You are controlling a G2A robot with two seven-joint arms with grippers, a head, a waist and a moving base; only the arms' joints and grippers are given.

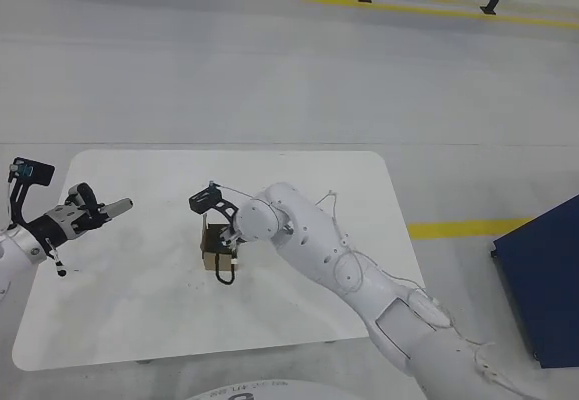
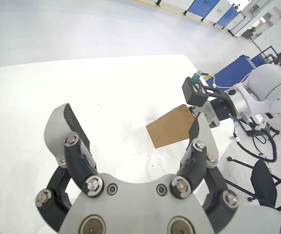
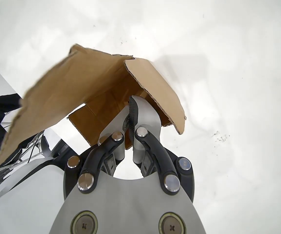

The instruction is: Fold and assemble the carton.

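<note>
On table (image 1: pixel 299 180), brown corrugated carton (image 3: pixel 87 79), flaps open, shut right end effector (image 3: pixel 131 103) inside it

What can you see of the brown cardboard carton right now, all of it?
The brown corrugated cardboard carton is partly opened, its flaps spread outward and unfolded. It sits tilted near the middle of the white table. The right gripper is inside it, shut on nothing. The open left gripper is apart from it.
</note>
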